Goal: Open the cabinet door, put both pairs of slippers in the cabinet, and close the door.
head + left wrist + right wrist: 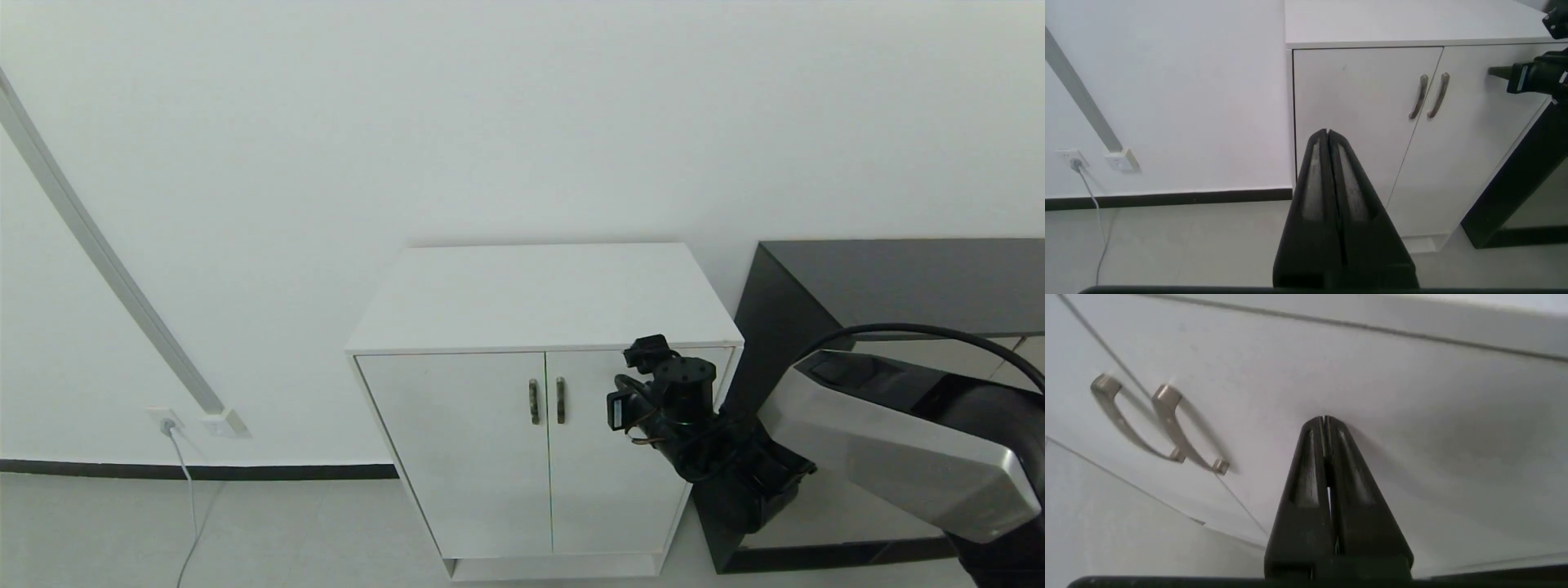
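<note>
The white cabinet (539,298) stands against the wall with both doors closed. Two metal handles (547,401) sit side by side at the middle seam, also seen as handles (1159,425) and handles (1429,95). My right gripper (1325,423) is shut and empty, its tip close to the right door (604,498), a short way to the right of the handles. From the side, the right gripper (1496,72) points at that door at handle height. My left gripper (1327,133) is shut and empty, held back from the cabinet and facing the left door (1364,114).
A black low cabinet (890,282) stands directly right of the white one. On the left wall are a socket with a plugged cable (167,425) and a slanted grey conduit (98,245). Open tiled floor (269,531) lies in front and to the left.
</note>
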Robot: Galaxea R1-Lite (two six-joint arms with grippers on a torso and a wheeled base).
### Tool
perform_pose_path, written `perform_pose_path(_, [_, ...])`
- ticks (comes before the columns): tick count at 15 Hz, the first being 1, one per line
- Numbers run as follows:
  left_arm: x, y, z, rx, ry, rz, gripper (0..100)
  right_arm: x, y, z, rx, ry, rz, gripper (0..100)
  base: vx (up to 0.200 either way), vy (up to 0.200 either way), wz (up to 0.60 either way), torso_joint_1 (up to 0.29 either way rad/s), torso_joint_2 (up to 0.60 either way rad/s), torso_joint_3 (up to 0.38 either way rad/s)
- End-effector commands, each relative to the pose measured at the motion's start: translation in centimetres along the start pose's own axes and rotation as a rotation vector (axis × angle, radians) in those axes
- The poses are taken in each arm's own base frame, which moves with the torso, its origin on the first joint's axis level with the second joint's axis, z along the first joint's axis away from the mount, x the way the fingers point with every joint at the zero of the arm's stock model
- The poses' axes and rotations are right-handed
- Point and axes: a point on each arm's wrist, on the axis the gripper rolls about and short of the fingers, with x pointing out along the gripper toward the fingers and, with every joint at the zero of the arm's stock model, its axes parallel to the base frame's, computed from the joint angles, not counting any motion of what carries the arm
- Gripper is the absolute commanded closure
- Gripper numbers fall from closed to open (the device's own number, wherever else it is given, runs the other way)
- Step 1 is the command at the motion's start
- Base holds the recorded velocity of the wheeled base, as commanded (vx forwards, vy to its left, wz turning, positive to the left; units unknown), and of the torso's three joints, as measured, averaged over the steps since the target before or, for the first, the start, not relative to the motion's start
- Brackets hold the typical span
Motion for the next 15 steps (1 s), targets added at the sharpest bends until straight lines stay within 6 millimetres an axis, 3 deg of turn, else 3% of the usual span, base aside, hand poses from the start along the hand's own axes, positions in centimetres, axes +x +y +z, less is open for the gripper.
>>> perform_pose_path(1, [0.0,0.0,0.0,0.001,0.001,0.000,100,-2.0,0.0,1.7,-0.001,-0.009,0.004,100,0.000,0.000,0.00,0.000,0.00,0.000])
perform_pose_path(4, [0.0,0.0,0.0,0.001,0.001,0.000,100,-5.0,-0.6,3.5,-0.007,-0.048,-0.017,100,0.000,0.000,0.00,0.000,0.00,0.000])
perform_pose_path(7, [0.0,0.0,0.0,-0.001,0.001,0.003,100,-9.9,-2.9,5.7,-0.020,-0.069,-0.076,100,0.000,0.000,0.00,0.000,0.00,0.000])
perform_pose_path(15, [0.0,0.0,0.0,-0.001,0.001,0.001,100,-18.9,-11.0,7.7,0.012,-0.085,-0.337,100,0.000,0.000,0.00,0.000,0.00,0.000])
